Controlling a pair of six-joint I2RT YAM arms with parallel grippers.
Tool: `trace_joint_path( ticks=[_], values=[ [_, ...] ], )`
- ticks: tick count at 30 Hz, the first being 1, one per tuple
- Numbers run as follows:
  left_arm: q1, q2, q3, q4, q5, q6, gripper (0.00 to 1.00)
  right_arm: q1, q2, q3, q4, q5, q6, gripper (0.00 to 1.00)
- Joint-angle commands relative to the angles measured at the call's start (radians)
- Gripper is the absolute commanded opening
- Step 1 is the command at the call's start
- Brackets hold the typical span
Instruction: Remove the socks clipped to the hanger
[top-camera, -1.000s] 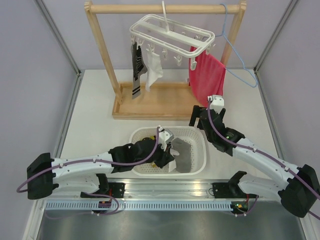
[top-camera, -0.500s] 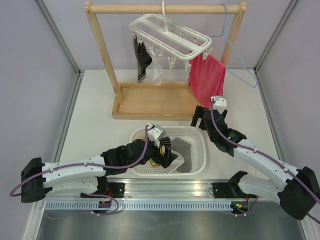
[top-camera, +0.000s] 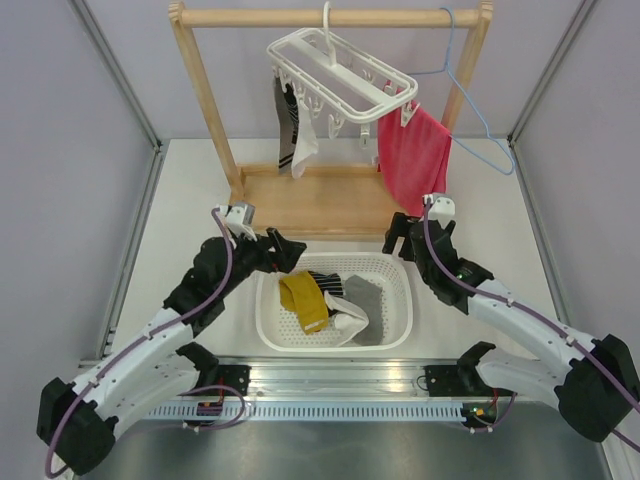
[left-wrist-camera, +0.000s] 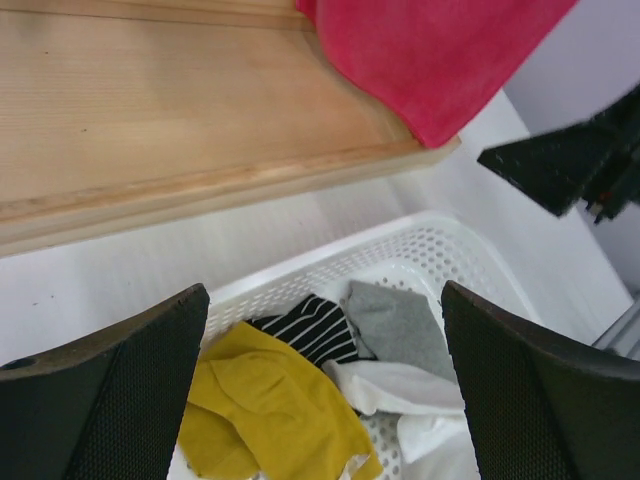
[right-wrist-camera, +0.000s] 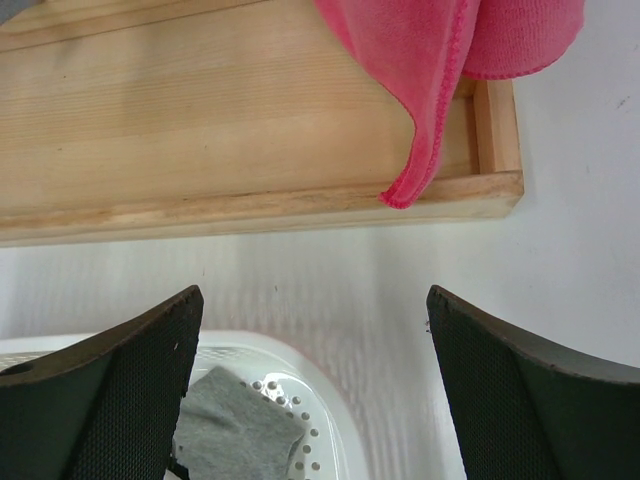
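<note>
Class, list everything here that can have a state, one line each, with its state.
left tool: open, empty
right tool: open, empty
hanger: hung on rail, tilted
striped sock: clipped to hanger
white sock: clipped to hanger
mustard sock: lying loose in basket
red towel: hanging from hanger

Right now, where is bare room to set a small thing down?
Bare: the table left of the wooden base; the table right of the towel; the base's middle. Crowded: the basket, holding socks, with the left claw and right claw near its far corners.
</note>
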Motion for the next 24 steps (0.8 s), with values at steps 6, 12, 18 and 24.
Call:
trace_joint_path(
  ticks=[6,12,18,24],
  values=[
    [0.251,0.258,0.132,0.306,0.372,-0.172,1.00,-0.038,-0.069,-0.030,0.036,-0.022,-0.012,0.96],
    [0.249,0.454,0.382,0.303,0.296,-0.088,1.00,-0.062,-0.074,-0.040,0.060,-0.055,-0.019,0.96],
    [0.223,0.621,0.554,0.346,0.140,0.019,1.00,-0.073,-0.051,-0.038,0.114,-0.116,-0.015,0.96],
    [0.141,0.751,0.668,0.335,-0.032,0.154,1.00,-0.077,-0.017,-0.030,0.166,-0.157,-0.018,0.96]
  ],
)
